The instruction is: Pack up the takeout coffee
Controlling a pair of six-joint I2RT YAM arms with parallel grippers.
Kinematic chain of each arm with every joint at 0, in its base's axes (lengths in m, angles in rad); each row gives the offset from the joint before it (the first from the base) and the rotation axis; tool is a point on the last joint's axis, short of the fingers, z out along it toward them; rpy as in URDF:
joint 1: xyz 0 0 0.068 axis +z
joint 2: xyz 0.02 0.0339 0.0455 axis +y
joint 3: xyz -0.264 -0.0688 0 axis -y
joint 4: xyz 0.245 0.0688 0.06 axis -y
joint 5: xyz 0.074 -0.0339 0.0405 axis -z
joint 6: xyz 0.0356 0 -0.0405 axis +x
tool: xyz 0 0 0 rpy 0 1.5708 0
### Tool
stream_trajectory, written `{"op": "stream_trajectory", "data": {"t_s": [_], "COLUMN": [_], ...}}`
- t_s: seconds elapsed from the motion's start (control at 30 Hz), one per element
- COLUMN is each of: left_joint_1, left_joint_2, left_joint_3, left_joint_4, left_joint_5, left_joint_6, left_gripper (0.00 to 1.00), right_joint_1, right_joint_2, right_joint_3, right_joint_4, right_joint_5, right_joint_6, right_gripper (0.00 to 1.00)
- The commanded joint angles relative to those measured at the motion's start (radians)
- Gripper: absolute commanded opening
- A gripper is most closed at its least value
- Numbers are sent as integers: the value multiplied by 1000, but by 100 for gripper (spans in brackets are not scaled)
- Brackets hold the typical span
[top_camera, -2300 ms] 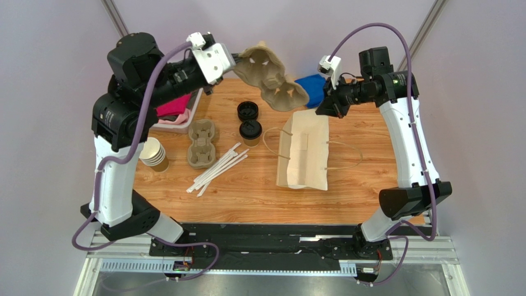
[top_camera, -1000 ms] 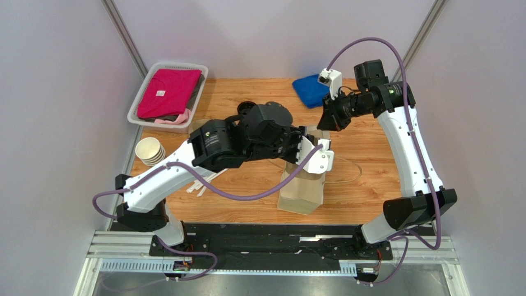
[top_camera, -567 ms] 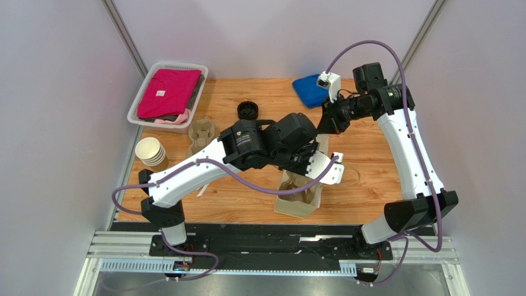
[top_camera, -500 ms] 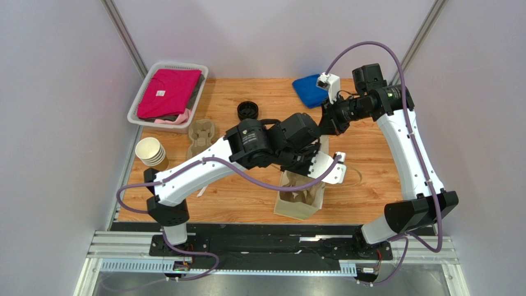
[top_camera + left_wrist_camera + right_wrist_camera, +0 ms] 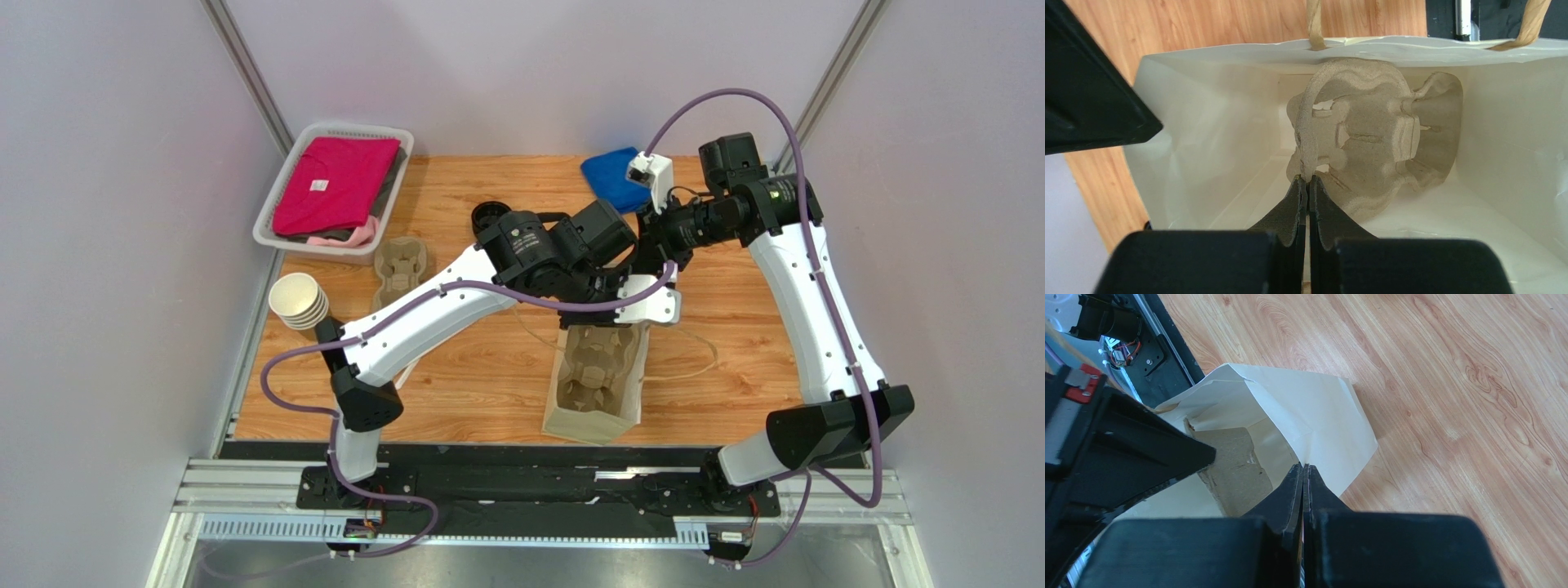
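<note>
The takeout coffee is hidden in every view. A tan paper bag (image 5: pixel 567 417) stands open on the table, its white inside (image 5: pixel 1198 141) facing the left wrist view. A pulp cup carrier (image 5: pixel 601 368) sits inside the bag. My left gripper (image 5: pixel 1309 179) is shut on the carrier's (image 5: pixel 1370 141) thin near edge at the bag's mouth; from above the gripper (image 5: pixel 611 324) is at the bag's far end. My right gripper (image 5: pixel 1303 466) is shut on the bag's rim (image 5: pixel 1321 416), holding the mouth up, and shows from above as well (image 5: pixel 646 263).
A white basket (image 5: pixel 272 202) with pink cloth stands at the back left. A stack of lidless paper cups (image 5: pixel 301 300) and a second pulp carrier (image 5: pixel 399 261) are on the left. Loose black lids (image 5: pixel 488 217) and a blue cloth (image 5: pixel 611 178) lie at the back.
My left arm swung the carrier from the back of the table down into the bag and still holds it there. My right gripper keeps its hold on the rim.
</note>
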Motion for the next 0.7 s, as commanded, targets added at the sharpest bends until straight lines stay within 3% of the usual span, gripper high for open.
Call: {"op": "stream_trajectory", "data": {"t_s": [0.0, 0.67], "left_joint_1": [23, 103], "left_joint_2": [26, 111], "left_joint_3": [-18, -55], "left_joint_4": [-8, 8], "left_joint_5": [75, 132], "left_joint_6": [-46, -11], "left_gripper": [0, 4], "right_joint_1": [7, 7], "right_joint_2": [-15, 7], "right_joint_3": [3, -8], "right_joint_4": [-33, -35], "right_joint_5": [-43, -71], "right_joint_6": [-18, -42], "right_gripper": [0, 0]}}
